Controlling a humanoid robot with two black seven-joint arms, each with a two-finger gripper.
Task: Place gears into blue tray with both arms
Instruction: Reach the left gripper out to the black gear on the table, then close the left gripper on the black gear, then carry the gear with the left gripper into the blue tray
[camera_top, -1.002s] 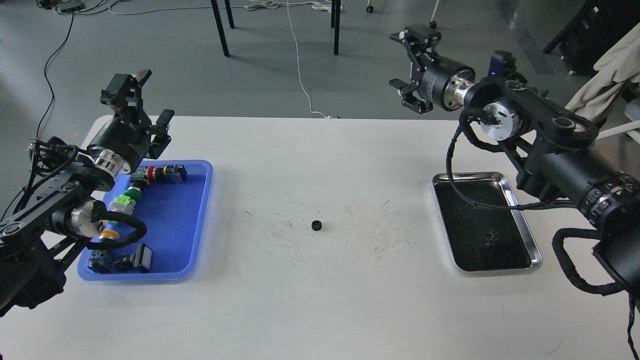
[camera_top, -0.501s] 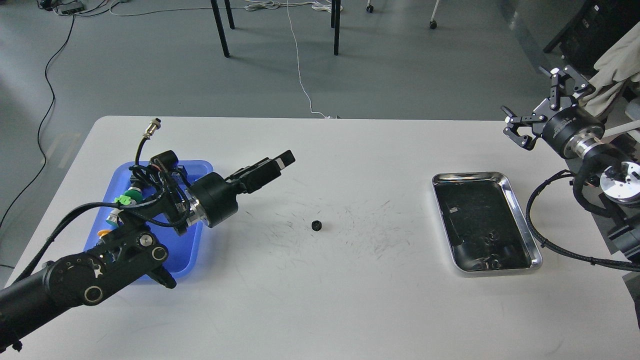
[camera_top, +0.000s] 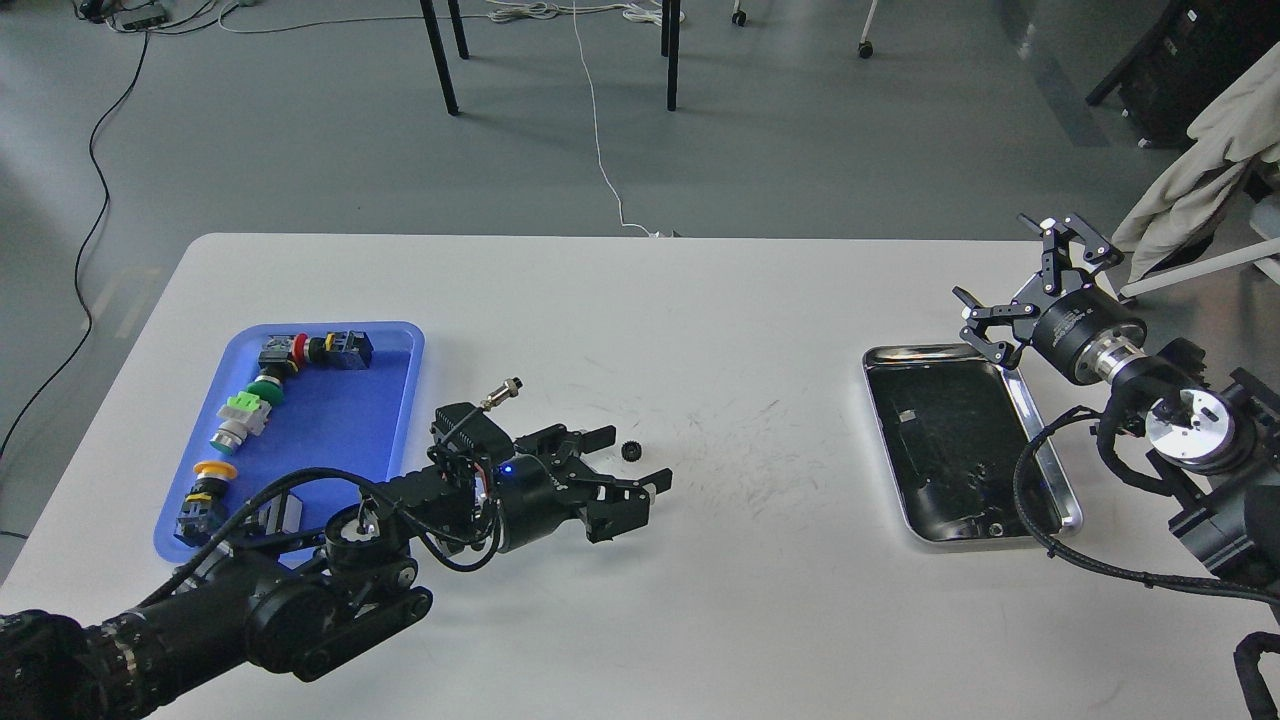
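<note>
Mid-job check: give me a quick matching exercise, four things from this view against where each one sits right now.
Things:
1. gear
2. left gripper
3. right gripper
4. push-button switches

Places:
A. inside the blue tray
B. raised over the silver tray's far right corner, open
C. bare table, between two open fingers
D. low over the table centre, open around the small black piece

Pairs: 1-C, 2-D, 3-B, 4-A

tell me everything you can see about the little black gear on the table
The gear is a small black round piece with a toothed-looking edge; its centre is too small to make out. It looks like dark plastic or metal. It lies alone on the white table, near the middle, among dark scuff marks. The left gripper is open around it, one finger on each side; contact cannot be told.
</note>
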